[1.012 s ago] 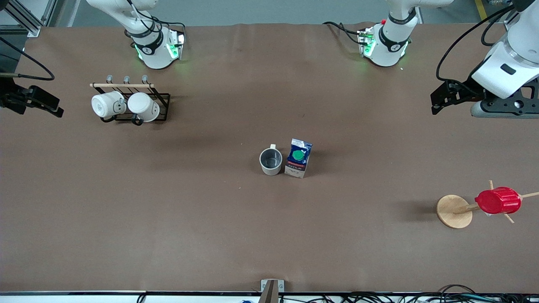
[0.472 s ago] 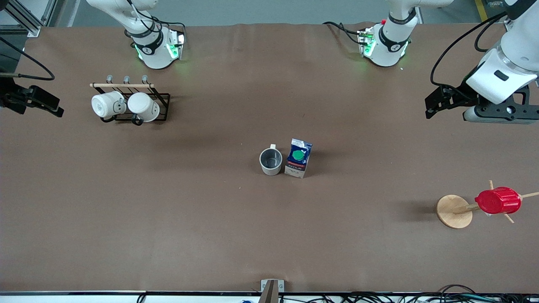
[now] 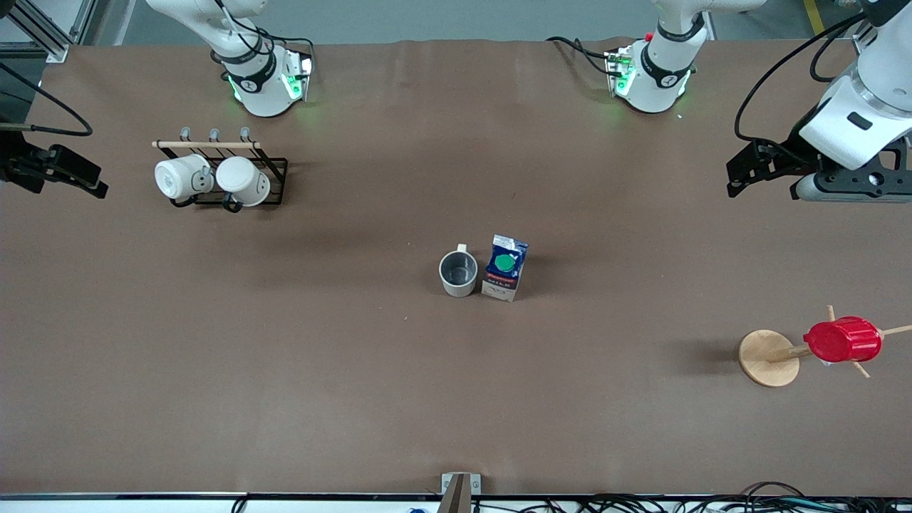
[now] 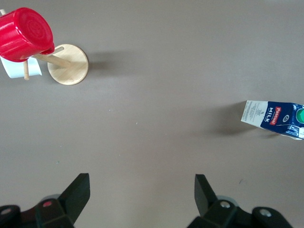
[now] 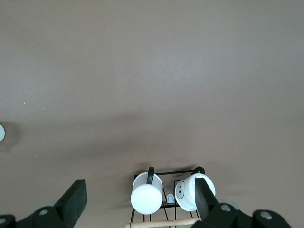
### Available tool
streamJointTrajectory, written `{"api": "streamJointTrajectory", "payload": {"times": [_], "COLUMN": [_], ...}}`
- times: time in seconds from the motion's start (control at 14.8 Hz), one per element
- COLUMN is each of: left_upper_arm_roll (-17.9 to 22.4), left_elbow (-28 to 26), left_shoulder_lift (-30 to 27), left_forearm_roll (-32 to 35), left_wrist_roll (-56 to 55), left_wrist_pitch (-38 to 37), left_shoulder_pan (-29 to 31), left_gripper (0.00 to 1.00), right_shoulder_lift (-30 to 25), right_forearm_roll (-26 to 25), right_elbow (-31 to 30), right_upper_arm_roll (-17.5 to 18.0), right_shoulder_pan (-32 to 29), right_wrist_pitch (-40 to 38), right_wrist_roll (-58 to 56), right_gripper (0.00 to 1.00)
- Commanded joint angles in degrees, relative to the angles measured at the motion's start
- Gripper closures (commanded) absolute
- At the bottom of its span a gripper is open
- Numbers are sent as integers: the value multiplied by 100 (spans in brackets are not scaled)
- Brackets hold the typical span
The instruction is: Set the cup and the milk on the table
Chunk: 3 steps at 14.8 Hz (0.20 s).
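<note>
The off-white cup [image 3: 458,273] with a dark grey inside stands upright in the middle of the brown table [image 3: 285,370]. The blue and white milk [image 3: 506,267] with a green cap stands right beside it, toward the left arm's end, and also shows in the left wrist view [image 4: 275,118]. My left gripper [image 3: 755,169] is open and empty, up in the air over the left arm's end of the table, well away from both; it shows in its own wrist view too [image 4: 142,190]. My right gripper [image 3: 64,174] is open and empty over the right arm's end [image 5: 139,187].
A black wire rack [image 3: 274,167] with two white mugs [image 3: 214,178] stands near the right arm's base, and shows in the right wrist view [image 5: 166,202]. A red ribbed cup [image 3: 842,339] hangs on a wooden peg stand [image 3: 766,358] toward the left arm's end, nearer the front camera.
The left arm's hand has shifted slightly over its end of the table. The cup, the milk and the right arm have not moved.
</note>
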Motion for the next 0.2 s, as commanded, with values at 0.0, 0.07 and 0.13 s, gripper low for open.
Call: {"api": "streamJointTrajectory", "payload": {"times": [0.0,0.07,0.13], "left_upper_arm_roll": [-78,-78,-78], "left_elbow": [-146,-146,-146], "left_shoulder_lift": [-125,-125,-125], "left_forearm_roll": [-4,-4,-4], "left_wrist_roll": [-51,-51,-51], "left_wrist_pitch": [96,96,105], "left_shoulder_pan": [53,53,53], "left_gripper": [3,3,3], "right_shoulder_lift": [-103,-103,-103], "right_forearm_roll": [82,82,82], "right_elbow": [-122,-113,-113], "right_upper_arm_roll": [-12,-12,-12], "right_shoulder_pan": [-13,-13,-13], "right_wrist_pitch": [11,11,11], "right_wrist_roll": [-73,-65,-73], "right_gripper": [0,0,0]}}
